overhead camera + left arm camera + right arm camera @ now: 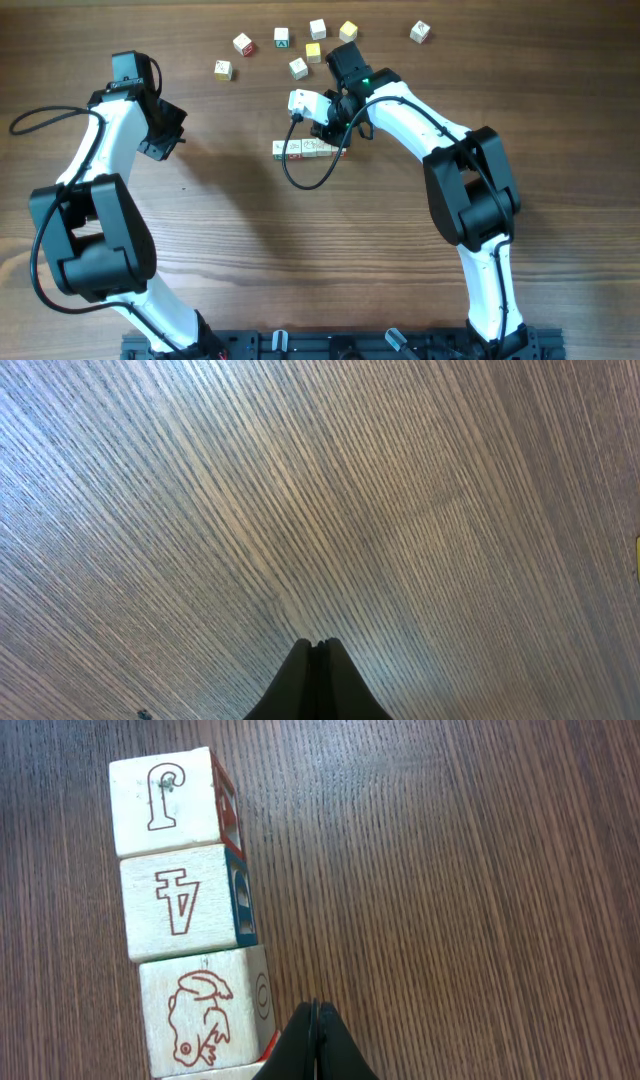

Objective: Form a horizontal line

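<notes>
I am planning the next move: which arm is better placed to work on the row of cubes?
Right. The right gripper, shut, is just beside the row; the left gripper, also shut, hangs over bare table, well apart from it.

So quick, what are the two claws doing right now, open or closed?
Left gripper: closed, empty.
Right gripper: closed, empty, beside the row of blocks.

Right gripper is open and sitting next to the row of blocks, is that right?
Not quite. The right gripper is shut, not open: the right wrist view shows its fingers pressed together with nothing between them. It is sitting next to the row of blocks.
</notes>
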`<state>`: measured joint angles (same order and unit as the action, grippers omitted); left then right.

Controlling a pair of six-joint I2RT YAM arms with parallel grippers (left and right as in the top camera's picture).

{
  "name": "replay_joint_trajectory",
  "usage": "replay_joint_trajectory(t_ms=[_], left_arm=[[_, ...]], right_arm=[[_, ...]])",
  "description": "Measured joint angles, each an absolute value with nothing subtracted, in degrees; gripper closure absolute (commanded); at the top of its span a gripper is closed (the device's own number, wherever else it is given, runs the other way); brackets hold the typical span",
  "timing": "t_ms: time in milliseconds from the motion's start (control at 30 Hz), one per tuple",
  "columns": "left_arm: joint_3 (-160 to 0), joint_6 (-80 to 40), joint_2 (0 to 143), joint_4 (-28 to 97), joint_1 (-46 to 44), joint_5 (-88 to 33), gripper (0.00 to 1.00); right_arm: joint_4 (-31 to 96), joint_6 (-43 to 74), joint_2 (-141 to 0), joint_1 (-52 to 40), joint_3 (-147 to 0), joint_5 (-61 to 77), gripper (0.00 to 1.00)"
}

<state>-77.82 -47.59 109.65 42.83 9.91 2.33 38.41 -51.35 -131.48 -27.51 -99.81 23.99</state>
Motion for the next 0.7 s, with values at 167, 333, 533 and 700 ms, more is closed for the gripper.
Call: replay_joint_trajectory(t_ms=[167, 333, 533, 700], left_arm=[[-77.8, -47.6, 109.6, 42.9, 9.9, 2.3, 0.96], [-77.8, -47.6, 109.6, 42.9, 9.9, 2.3, 0.96], [-77.8, -47.6, 109.6, 42.9, 9.9, 2.3, 0.96], [-77.8, -47.6, 109.6, 42.9, 9.9, 2.3, 0.96]], right_arm=[[38.8, -51.4, -131.5, -27.5, -99.8, 24.0, 0.96], [39.4, -51.4, -131.5, -27.5, -99.8, 24.0, 0.96], [39.4, -51.4, -131.5, -27.5, -99.8, 24.0, 0.96], [38.7, -51.4, -131.5, -27.5, -99.8, 24.0, 0.96]])
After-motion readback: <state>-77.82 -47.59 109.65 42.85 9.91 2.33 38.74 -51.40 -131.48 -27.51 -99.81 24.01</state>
